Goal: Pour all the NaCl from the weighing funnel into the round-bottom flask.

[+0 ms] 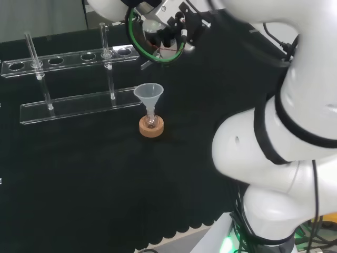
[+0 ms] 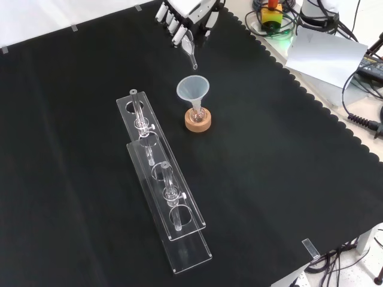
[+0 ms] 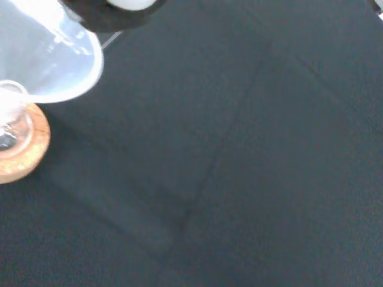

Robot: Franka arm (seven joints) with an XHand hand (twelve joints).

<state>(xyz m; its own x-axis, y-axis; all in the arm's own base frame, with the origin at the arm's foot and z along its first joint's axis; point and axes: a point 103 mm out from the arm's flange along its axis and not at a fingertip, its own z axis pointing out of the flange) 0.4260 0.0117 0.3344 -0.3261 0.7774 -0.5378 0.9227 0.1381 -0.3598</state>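
Black cloth covers the surface [image 2: 287, 179] on which everything stands, and the cork ring stand [image 2: 198, 121] serves best as a landmark. Nearer the front camera than that ring, and to its left in the front view, lies a long clear rack [image 2: 164, 191] with round holes and a few thin glass tubes upright in it. On the ring sits the small round-bottom flask [image 2: 197, 112], with a pale plastic funnel [image 2: 192, 88] resting in its neck, mouth upward.

Beyond the ring in the front view, above the funnel's mouth, is the hand [image 2: 185, 15]. Its fingers [image 2: 178, 37] are curled round a slim clear piece, judged to be the weighing funnel [image 2: 191, 55], whose narrow spout slants down toward the plastic funnel's mouth without touching it.

How much salt it carries cannot be made out. Such a piece is likely light, stiff, smooth and breakable, so it should slip easily; a hold on the wide body, leaving the spout free, looks right. The flask on its ring seems easy to topple if the funnel is knocked.
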